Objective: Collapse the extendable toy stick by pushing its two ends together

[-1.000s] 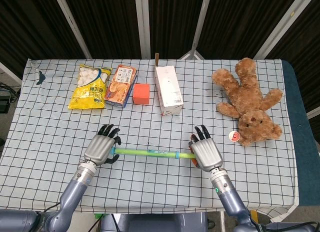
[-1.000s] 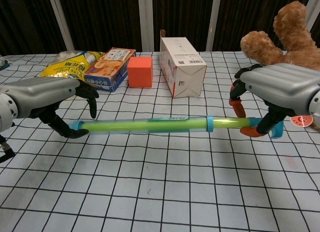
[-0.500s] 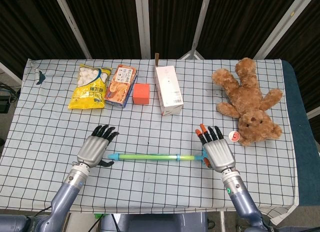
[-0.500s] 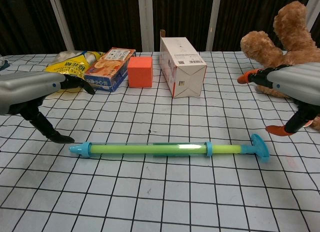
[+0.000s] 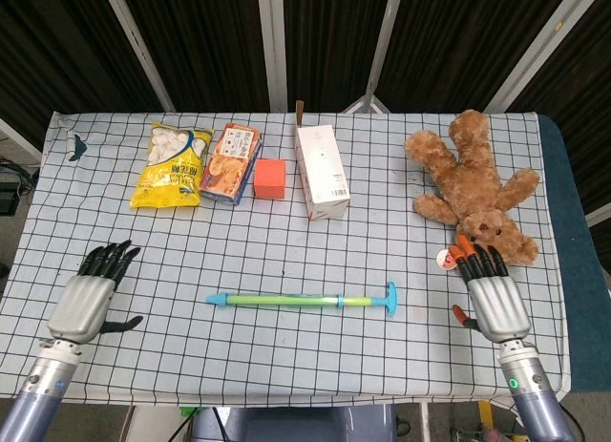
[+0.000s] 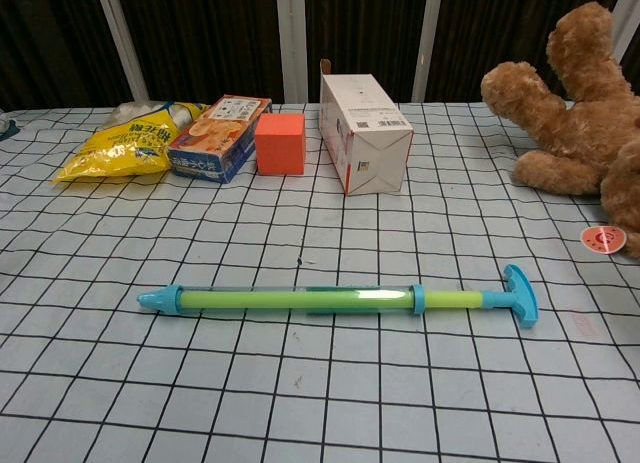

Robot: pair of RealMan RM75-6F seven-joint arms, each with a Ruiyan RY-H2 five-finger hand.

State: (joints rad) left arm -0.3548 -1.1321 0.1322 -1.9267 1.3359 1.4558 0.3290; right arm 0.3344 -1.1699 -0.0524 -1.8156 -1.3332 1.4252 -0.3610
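The toy stick (image 5: 301,299) (image 6: 335,300) lies flat on the checked tablecloth, a green tube with blue caps and a blue T-handle at its right end. Nothing touches it. My left hand (image 5: 88,299) hovers far to the left of the stick's pointed tip, fingers spread and empty. My right hand (image 5: 493,295) is well to the right of the T-handle, fingers spread and empty. Neither hand shows in the chest view.
At the back stand a yellow snack bag (image 5: 173,164), a biscuit box (image 5: 231,163), an orange cube (image 5: 271,178) and a white carton (image 5: 321,172). A brown teddy bear (image 5: 474,193) lies at the right, with a small round tag (image 5: 445,260) beside it.
Both hands let go of the stick and drew outward, left hand to the left, right hand to the right. The stick dropped to the table and lies still.
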